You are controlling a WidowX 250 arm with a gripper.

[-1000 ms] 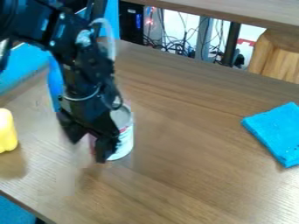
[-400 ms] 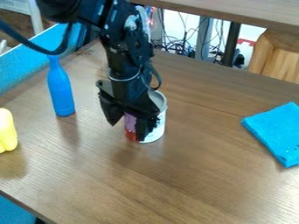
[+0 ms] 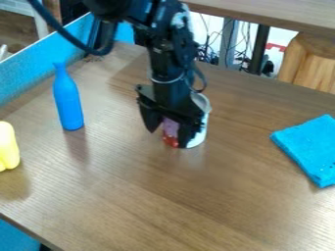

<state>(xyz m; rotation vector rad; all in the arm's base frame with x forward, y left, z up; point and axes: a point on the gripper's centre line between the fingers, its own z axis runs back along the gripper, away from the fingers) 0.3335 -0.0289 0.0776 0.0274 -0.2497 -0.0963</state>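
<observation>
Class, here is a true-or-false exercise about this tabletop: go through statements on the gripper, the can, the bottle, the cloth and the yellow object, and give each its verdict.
1. The blue bottle stands upright on the table. True.
2. The gripper is right beside the bottle, away from the can. False: it is down at the can, with the bottle standing apart.
3. The blue cloth lies toward the right of the view. True.
4. The can is tipped over on its side. False: it is upright.
5. The yellow object is at the left edge of the view. True.
</observation>
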